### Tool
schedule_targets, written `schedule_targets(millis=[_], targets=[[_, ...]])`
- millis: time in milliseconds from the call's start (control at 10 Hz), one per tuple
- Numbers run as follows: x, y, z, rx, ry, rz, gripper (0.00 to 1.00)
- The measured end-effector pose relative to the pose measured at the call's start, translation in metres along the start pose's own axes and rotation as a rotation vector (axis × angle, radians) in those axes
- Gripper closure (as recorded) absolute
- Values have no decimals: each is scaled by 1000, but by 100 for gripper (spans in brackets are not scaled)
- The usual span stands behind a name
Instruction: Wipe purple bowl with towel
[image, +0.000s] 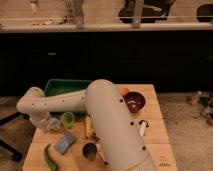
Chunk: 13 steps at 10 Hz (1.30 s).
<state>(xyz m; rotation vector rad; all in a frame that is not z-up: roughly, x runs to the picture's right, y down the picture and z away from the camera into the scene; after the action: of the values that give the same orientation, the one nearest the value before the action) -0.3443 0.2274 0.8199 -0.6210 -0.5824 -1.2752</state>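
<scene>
The purple bowl (135, 102) stands at the back right of the wooden table (155, 135), with something pale inside it. My white arm reaches from the bottom middle across to the table's left side. The gripper (42, 122) points down at the left edge of the table, far left of the bowl. A pale, crumpled thing that looks like the towel (53, 124) lies right beside the gripper. I cannot tell whether the gripper touches it.
A green bin (64, 87) stands at the back left. A green cup (67, 119), a blue sponge (65, 143), a green vegetable (49, 158), a metal cup (90, 151), a banana (89, 128), a white object (142, 128) and an orange fruit (124, 91) are on the table.
</scene>
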Motion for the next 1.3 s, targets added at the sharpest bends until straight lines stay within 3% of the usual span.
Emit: schedule_targets(millis=[400, 600, 1200, 1300], targets=[[-20, 1, -45, -18, 59, -46, 100], [-31, 4, -58, -27, 87, -51, 100], [-30, 49, -91, -25, 170, 37, 100], [-26, 63, -96, -9, 178, 65, 100]])
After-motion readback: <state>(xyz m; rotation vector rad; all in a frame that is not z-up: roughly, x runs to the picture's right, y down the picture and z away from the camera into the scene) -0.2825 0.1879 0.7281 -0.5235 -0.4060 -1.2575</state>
